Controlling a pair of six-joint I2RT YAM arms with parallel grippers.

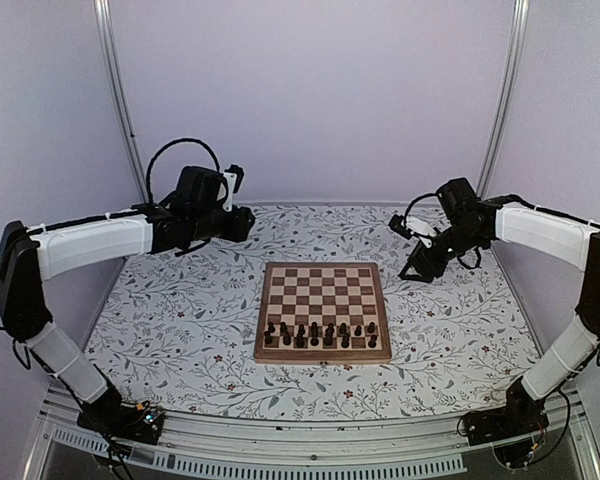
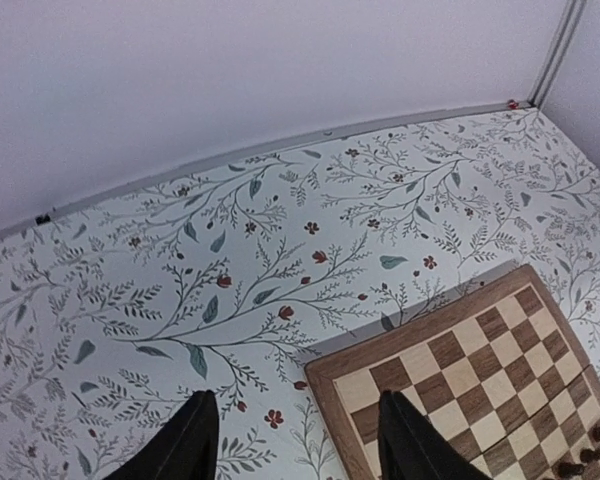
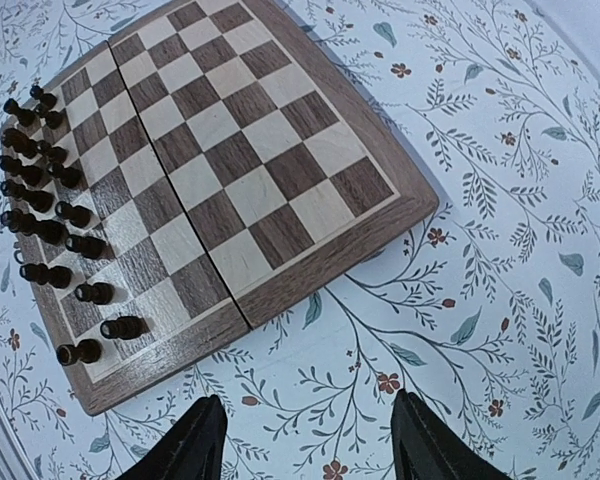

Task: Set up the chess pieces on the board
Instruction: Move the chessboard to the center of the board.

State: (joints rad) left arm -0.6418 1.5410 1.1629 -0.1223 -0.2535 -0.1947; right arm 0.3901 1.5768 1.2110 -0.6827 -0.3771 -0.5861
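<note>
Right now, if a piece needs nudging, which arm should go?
Likely right: the right hand, open, hangs by the board at its far right corner; the left hand sits farther away.

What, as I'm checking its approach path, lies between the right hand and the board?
Only bare floral table: in the right wrist view, nothing stands between the right hand and the board.
</note>
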